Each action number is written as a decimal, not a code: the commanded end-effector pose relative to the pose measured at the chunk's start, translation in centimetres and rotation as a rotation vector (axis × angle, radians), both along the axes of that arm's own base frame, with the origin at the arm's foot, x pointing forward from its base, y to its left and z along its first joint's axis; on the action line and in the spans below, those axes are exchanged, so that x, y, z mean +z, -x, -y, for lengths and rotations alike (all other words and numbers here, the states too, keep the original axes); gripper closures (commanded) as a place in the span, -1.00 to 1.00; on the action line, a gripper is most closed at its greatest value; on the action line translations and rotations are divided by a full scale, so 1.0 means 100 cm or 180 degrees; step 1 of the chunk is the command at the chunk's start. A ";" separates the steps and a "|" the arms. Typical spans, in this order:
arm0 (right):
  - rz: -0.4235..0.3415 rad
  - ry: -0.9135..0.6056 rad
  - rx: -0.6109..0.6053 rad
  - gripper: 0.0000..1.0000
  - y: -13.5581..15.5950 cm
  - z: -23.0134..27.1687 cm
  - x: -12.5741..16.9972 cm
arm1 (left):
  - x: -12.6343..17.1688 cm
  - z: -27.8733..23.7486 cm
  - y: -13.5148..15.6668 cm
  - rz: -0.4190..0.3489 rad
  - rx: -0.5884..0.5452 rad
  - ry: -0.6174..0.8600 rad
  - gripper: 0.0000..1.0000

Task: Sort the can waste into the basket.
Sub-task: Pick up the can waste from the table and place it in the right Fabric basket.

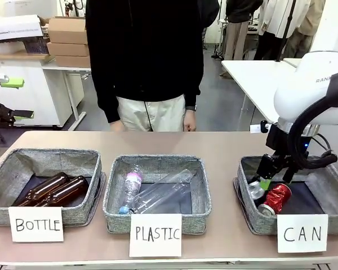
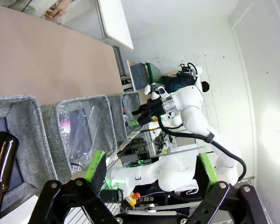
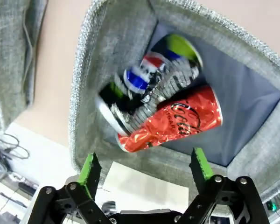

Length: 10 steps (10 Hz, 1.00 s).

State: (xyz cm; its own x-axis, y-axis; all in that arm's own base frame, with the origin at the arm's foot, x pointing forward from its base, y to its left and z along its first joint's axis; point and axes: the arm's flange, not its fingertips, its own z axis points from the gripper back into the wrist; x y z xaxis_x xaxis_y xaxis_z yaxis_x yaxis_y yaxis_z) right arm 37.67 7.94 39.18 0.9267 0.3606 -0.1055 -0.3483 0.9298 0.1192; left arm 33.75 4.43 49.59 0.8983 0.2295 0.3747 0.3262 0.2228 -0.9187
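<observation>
Two cans [image 3: 163, 107] in the basket [image 3: 84, 93], blue one motion-blurred.

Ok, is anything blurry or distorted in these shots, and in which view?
Right wrist view: the blue and silver can is smeared by motion blur, while the red can beside it and the open right gripper look sharper. Left wrist view: rolled sideways, with wide-angle bending. Front view: evenly lit and sharp, with both cans in the CAN basket.

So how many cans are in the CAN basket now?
2: the red can and the blue-silver can lie side by side in the CAN basket, front-left corner. Others unlikely hidden.
</observation>
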 end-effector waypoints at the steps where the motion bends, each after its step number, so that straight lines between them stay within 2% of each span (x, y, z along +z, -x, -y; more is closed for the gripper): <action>1: 0.0031 -0.0138 -0.0092 -1.00 -0.004 0.002 0.006 | 0.003 0.002 0.001 -0.0005 0.0038 0.0061 -0.97; 2: 0.0090 -0.0321 -0.0153 -1.00 -0.003 0.001 0.013 | 0.003 0.002 0.001 -0.0005 0.0038 0.0061 -0.97; 3: 0.0217 -0.0801 -0.0283 -1.00 0.002 0.002 0.030 | 0.003 0.002 0.001 -0.0005 0.0038 0.0061 -0.97; 4: 0.0327 -0.1752 -0.0420 -1.00 0.010 0.007 0.053 | 0.003 0.002 0.001 -0.0005 0.0038 0.0061 -0.97; 5: 0.0484 -0.3556 -0.1010 -1.00 0.021 0.026 0.080 | 0.003 0.002 0.001 -0.0005 0.0038 0.0061 -0.97; 6: 0.0483 -0.5010 -0.0992 -1.00 0.032 0.045 0.093 | 0.003 0.002 0.001 -0.0005 0.0038 0.0061 -0.97; 8: 0.0097 -0.6117 -0.1136 -1.00 0.025 0.065 0.082 | 0.003 0.002 0.001 -0.0005 0.0038 0.0061 -0.97; 9: -0.0078 -0.6423 -0.1018 -1.00 0.016 0.068 0.073 | 0.003 0.002 0.001 -0.0005 0.0038 0.0061 -0.97; 10: -0.0203 -0.6340 -0.1287 -1.00 0.004 0.063 0.068 | 0.003 0.002 0.001 -0.0005 0.0038 0.0061 -0.97</action>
